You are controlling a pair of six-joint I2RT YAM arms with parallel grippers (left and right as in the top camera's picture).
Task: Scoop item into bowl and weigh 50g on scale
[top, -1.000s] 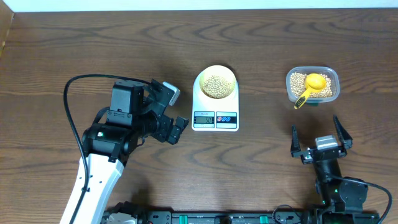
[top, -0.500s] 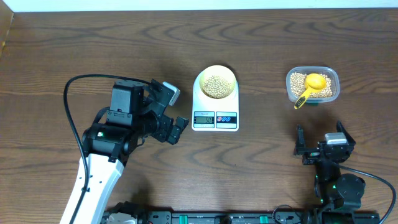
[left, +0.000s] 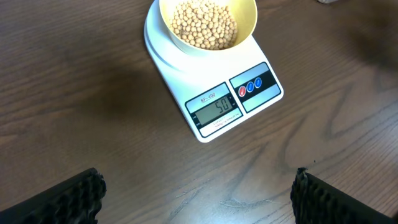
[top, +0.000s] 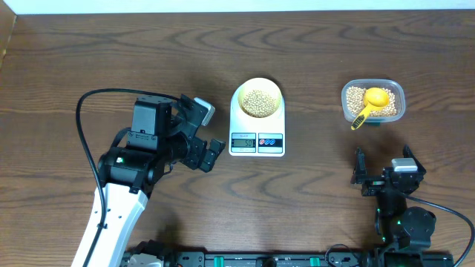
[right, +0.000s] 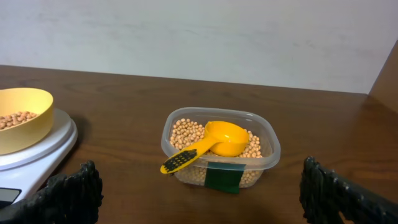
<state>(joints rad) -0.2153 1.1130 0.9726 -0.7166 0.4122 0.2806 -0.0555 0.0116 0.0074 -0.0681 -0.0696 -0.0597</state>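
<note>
On the scale (top: 257, 133), your bowl (top: 257, 101) of beans (left: 204, 25) sits, display (left: 215, 106) reading 50. Your left tool (top: 208, 132) and right tool (top: 384, 167) both gape wide, holding nothing; scoop (right: 217, 140) lies in the tub (right: 268, 152).

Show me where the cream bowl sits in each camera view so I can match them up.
Overhead: the bowl is at centre, slightly above the middle, on the scale.
Left wrist: the bowl is at top centre, its far rim cut off by the frame edge.
Right wrist: the bowl is at the left edge, partly cut off.
Shared landmark: the white scale under it, in all three views.
</note>
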